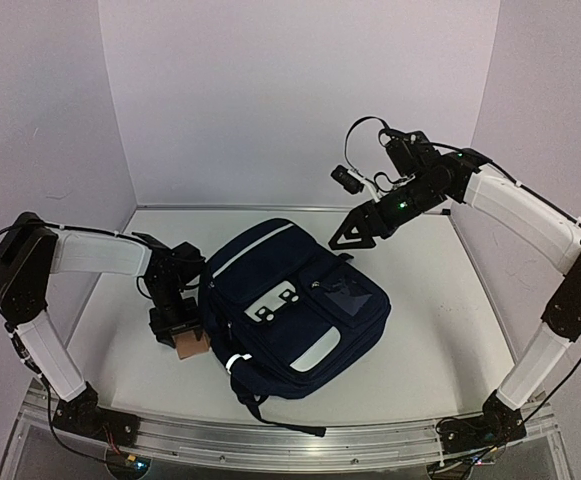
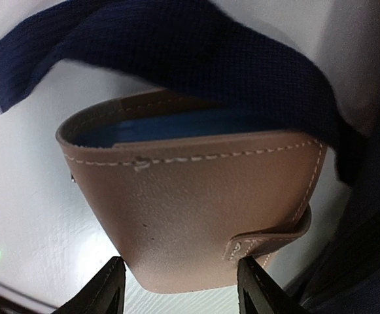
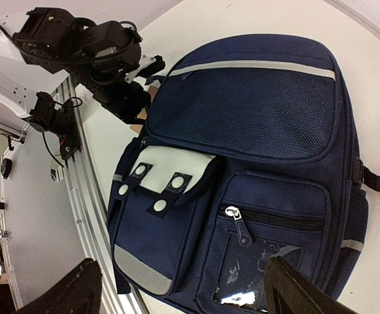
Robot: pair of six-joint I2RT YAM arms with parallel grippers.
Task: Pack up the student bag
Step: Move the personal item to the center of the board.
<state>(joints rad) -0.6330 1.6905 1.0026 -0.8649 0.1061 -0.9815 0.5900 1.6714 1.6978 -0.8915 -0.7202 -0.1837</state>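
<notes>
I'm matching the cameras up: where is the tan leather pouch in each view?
Top external: tan pouch lower left, against the left side of the student bag.
Left wrist: tan pouch fills the centre.
Right wrist: seemingly a brown sliver upper left, beside the bag.
Shared landmark: the student bag.

Pale lilac walls (image 1: 300, 90) surround a white table (image 1: 440, 330) with a metal rail (image 1: 370, 447).

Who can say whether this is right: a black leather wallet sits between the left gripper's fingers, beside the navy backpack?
Not quite. The wallet between the fingers of the left gripper is tan, not black, as the left wrist view shows. It does sit beside the navy backpack.
</notes>
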